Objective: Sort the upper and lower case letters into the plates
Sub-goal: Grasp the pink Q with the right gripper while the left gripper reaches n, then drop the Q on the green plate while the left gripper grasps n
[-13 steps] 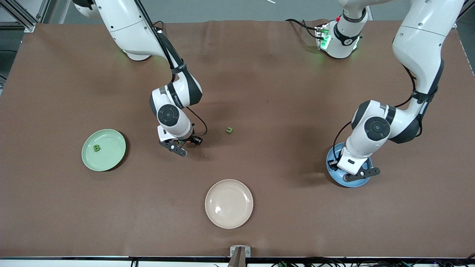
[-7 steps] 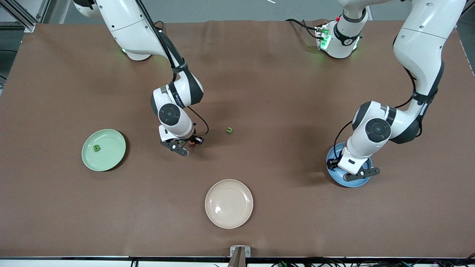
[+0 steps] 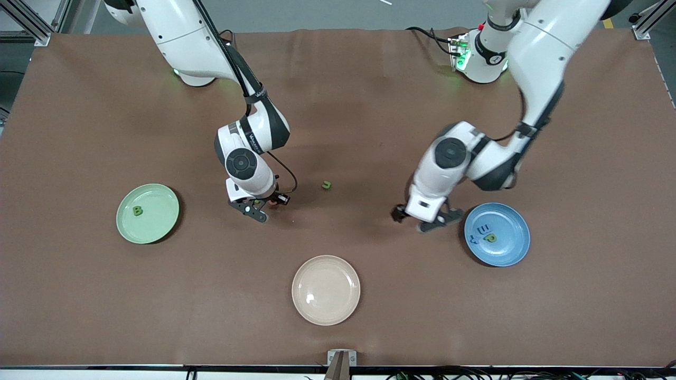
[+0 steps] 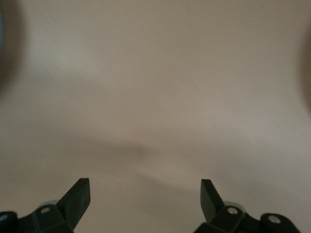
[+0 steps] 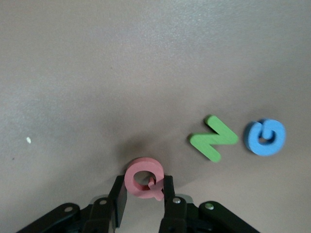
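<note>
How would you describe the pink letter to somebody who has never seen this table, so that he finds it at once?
Find the right gripper low over the middle of the brown table, between the green plate and the blue plate. The pink Q sits between its fingers, which are shut on it. The green N and blue G lie beside it on the table; only the Q is pink.
</note>
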Robot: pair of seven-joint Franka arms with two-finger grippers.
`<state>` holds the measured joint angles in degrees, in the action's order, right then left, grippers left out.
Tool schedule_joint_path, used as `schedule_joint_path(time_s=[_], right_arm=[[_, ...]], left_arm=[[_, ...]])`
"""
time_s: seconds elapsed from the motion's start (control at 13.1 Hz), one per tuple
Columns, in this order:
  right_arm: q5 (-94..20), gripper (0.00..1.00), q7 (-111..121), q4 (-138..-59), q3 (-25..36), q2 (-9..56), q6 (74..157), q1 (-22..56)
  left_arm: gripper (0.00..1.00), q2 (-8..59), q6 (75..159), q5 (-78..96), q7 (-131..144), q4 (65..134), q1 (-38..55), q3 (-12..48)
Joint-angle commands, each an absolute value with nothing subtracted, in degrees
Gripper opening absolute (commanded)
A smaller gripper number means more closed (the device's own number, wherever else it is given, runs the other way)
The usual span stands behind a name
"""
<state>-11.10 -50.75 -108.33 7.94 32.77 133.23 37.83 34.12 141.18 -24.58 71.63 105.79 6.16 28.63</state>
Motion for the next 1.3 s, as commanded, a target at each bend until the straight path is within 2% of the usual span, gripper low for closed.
schedule_joint_path(time_s=[0.0,0.23,0.46,0.76,1.07,1.22], right_arm=[[-11.3,0.15,-46.2,-107.8,9.3,25.7,123.1,36.6],[-11.2,0.15,-32.4,-108.4,12.4,21.6,118.0,32.8],[-11.2,0.15,-17.4,-110.6,14.1,20.0,117.7,27.6],[-9.0,0.15,0.8,-112.4,14.9,20.0,118.3,18.1],[-9.0,0.15,16.9,-112.6,14.8,21.8,122.6,9.7],[-9.0,0.15,19.9,-113.7,14.7,23.5,126.5,7.8]], left_arm=[[1.0,38.6,140.5,-24.6,84.1,99.1,12.4,28.3],[0.97,41.5,140.5,-25.0,95.9,96.2,19.5,27.2],[0.93,43.3,140.5,-24.8,105.3,94.1,24.0,26.5],[0.79,45.6,140.2,-24.5,115.2,91.3,30.3,22.3],[0.73,49.0,140.2,-24.5,120.0,87.1,32.5,21.2],[0.69,49.8,140.1,-24.5,119.9,86.3,32.9,21.1]])
